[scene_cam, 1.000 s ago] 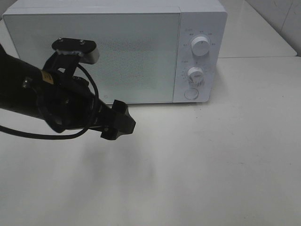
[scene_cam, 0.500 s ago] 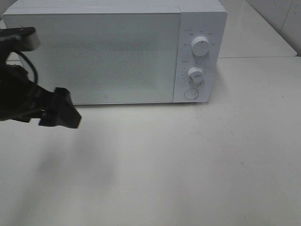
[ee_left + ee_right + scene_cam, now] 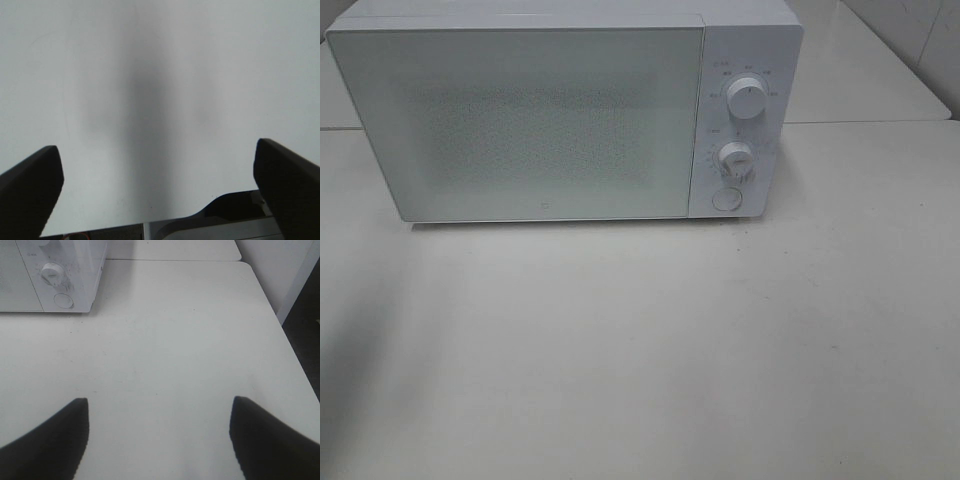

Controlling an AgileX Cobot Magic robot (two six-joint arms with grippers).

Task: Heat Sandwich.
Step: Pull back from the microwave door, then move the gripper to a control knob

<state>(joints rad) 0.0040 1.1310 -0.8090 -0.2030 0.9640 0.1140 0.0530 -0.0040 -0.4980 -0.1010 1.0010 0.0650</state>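
Your left gripper hangs over the table with its jaws spread wide and nothing between them; a soft shadow falls on the surface beneath it. Your right gripper is also spread wide and empty, well apart from the microwave. The microwave stands along the table's far edge with its door closed. On its panel sit an upper knob, a lower knob and a round button. The sandwich shows in no view, so you cannot tell where it is.
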